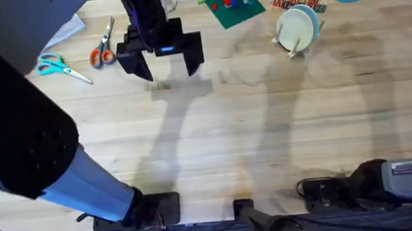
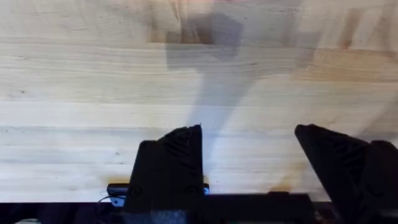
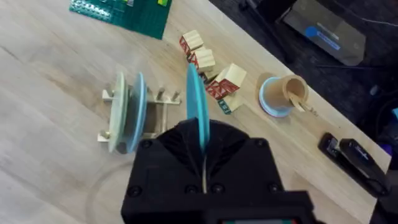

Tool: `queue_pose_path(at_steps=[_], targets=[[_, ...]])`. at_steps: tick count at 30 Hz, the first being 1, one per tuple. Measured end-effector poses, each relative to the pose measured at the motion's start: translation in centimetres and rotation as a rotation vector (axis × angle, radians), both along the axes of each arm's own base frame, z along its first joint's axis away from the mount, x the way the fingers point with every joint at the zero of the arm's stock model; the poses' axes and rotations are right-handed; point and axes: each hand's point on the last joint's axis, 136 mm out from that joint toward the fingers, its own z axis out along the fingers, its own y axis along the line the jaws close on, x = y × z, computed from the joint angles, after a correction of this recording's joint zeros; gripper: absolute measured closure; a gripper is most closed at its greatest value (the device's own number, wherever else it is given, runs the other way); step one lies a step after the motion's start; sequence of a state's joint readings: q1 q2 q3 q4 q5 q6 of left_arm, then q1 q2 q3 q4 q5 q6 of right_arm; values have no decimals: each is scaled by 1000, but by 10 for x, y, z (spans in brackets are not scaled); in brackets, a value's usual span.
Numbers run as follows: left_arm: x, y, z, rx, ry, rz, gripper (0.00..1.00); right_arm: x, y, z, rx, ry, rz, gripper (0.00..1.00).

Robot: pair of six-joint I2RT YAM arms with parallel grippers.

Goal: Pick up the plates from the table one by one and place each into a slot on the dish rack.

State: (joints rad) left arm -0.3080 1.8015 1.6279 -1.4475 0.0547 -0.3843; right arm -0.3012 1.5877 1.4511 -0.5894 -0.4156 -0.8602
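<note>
- The teal plate [image 3: 196, 109] is clamped edge-on in the right gripper [image 3: 202, 155], above the dish rack [image 3: 155, 112].
- The pale plate [image 1: 296, 25] is already slotted, at one o'clock on the table [image 1: 230, 128].
- The teal plate should be lowered into a free slot beside it.
- The left gripper [image 1: 161, 59] is held apart, empty.

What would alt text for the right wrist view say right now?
The right gripper holds a teal plate edge-on above the table. Beyond it, the dish rack already carries a pale light-blue plate and a cream plate upright, with wooden blocks behind.
</note>
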Motion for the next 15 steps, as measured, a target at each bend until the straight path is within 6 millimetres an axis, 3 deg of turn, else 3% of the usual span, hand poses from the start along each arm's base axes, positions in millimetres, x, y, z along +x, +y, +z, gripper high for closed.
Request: queue_pose_path(at_steps=[6,15], targets=[[0,0,0,0,0,0,87,8,-1,-7,20,4,-15,969],[0,0,0,0,0,0,87,-4,12,-19,65,91,-16,970]])
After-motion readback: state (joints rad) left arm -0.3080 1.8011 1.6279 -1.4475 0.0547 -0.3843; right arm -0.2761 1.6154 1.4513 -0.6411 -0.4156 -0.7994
